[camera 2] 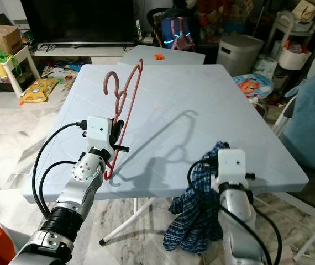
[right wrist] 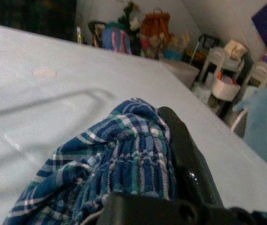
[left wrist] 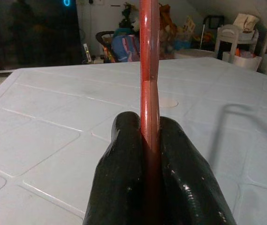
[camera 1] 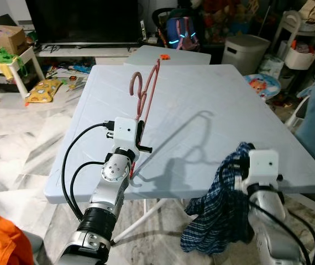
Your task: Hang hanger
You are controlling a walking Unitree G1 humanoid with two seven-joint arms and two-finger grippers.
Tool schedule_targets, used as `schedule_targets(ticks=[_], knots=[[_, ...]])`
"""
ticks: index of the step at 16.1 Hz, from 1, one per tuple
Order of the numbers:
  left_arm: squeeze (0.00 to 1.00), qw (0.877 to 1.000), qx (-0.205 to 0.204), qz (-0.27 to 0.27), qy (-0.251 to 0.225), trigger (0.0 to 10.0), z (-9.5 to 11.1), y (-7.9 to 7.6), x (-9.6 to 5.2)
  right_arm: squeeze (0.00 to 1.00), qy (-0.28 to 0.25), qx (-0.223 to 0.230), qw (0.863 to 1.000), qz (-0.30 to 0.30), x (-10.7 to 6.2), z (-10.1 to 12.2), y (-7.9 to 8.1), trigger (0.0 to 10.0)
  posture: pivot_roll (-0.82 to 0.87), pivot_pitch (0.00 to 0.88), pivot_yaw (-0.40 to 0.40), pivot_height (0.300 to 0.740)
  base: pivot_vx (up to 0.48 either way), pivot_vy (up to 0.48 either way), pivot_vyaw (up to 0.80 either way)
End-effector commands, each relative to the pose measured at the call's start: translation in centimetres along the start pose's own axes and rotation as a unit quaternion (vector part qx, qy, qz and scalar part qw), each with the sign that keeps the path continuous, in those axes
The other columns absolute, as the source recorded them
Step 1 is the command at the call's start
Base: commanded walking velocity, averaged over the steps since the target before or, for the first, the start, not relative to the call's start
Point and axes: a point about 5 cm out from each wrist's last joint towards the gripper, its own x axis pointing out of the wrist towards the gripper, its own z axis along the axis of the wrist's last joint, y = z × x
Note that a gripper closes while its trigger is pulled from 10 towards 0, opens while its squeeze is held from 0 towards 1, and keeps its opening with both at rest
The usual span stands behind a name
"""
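A Unitree G1 humanoid stands at the near edge of a white folding desk (camera 1: 201,105) in a cluttered living room, both arms raised and both loaded. The left gripper (left wrist: 145,154) has its jaws closed on one sloping shoulder of a red plastic hanger (camera 1: 145,96), which it holds upright over the near-left part of the desk, hook uppermost and leaning away from the robot. The left wrist view looks straight along the two black fingers (left wrist: 119,178), which pinch the hanger's thin edge between them, a hold that appears meant to keep the frame steady and its other shoulder free. The right gripper (right wrist: 171,140) is clamped on a bunched blue plaid shirt (camera 2: 199,207), which drapes off the desk's near-right edge and hangs down toward the marble floor (camera 1: 19,160); most of the cloth trails below the wrist, so it looks gathered rather than spread. Hanger and garment are well apart, with bare desktop between them. Judged from this, the shirt has yet to be threaded onto the hanger, and the dangling fabric could snag the desk edge when lifted.
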Motion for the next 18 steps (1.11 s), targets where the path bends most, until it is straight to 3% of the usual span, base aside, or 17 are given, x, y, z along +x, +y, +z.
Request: schedule_targets(ticks=[1,4,6,7,8,9,10,12,14,16,18], knots=[[0.00,0.999,0.004,0.007,0.034,10.0,-1.4,0.0,-0.3,0.00,-0.043,0.008,0.999,0.017,1.9,2.7,0.1,10.0,0.05,0.000,-0.027,0.740,0.000,0.000,0.00],[0.00,0.999,0.013,0.012,0.035,10.0,-1.3,0.4,-0.4,0.00,-0.063,0.023,0.997,0.047,4.8,4.9,1.1,10.0,0.08,0.000,-0.046,0.740,0.000,0.000,0.00],[0.00,0.999,0.021,0.023,0.042,10.0,-1.6,2.2,-1.4,0.00,-0.083,0.039,0.992,0.086,8.9,8.1,2.6,10.0,0.14,0.000,-0.087,0.740,0.000,0.000,0.00],[0.00,0.998,0.024,0.027,0.044,10.0,-1.8,2.6,-1.7,0.00,-0.089,0.047,0.991,0.092,9.8,9.1,2.8,10.0,0.16,0.000,-0.100,0.740,0.000,0.000,0.00],[0.00,0.998,0.028,0.040,0.050,10.0,-2.2,3.4,-2.3,0.00,-0.107,0.073,0.987,0.096,11.4,11.5,3.4,10.0,0.18,0.000,-0.113,0.740,0.000,0.000,0.00],[0.00,0.997,0.028,0.044,0.052,10.0,-2.3,3.6,-2.4,0.00,-0.113,0.082,0.986,0.095,11.9,12.3,3.5,10.0,0.18,0.000,-0.113,0.740,0.000,0.000,0.00],[0.00,0.997,0.027,0.052,0.053,10.0,-2.4,3.7,-2.7,0.00,-0.162,0.165,0.969,0.090,13.4,17.3,3.6,10.0,0.20,0.000,-0.123,0.740,0.000,0.000,0.00],[0.00,0.997,0.028,0.051,0.042,10.0,-1.8,3.3,-2.9,0.00,-0.243,0.224,0.941,0.079,13.8,23.1,2.7,10.0,0.22,0.000,-0.134,0.740,0.000,0.000,0.00],[0.00,0.998,0.031,0.052,0.032,10.0,-1.4,3.3,-2.9,0.00,-0.287,0.234,0.926,0.075,13.4,24.7,1.9,10.0,0.22,0.000,-0.132,0.740,0.000,0.000,0.00],[0.00,0.998,0.031,0.049,0.038,10.0,-1.6,3.4,-3.0,0.00,-0.298,0.229,0.924,0.065,13.3,24.1,1.1,10.0,0.20,0.000,-0.119,0.740,0.000,0.000,0.00],[0.00,0.998,0.029,0.037,0.040,10.0,-1.4,2.8,-2.8,0.00,-0.226,0.184,0.955,0.060,13.5,18.3,1.3,10.0,0.19,0.000,-0.107,0.740,0.000,0.000,0.00]])
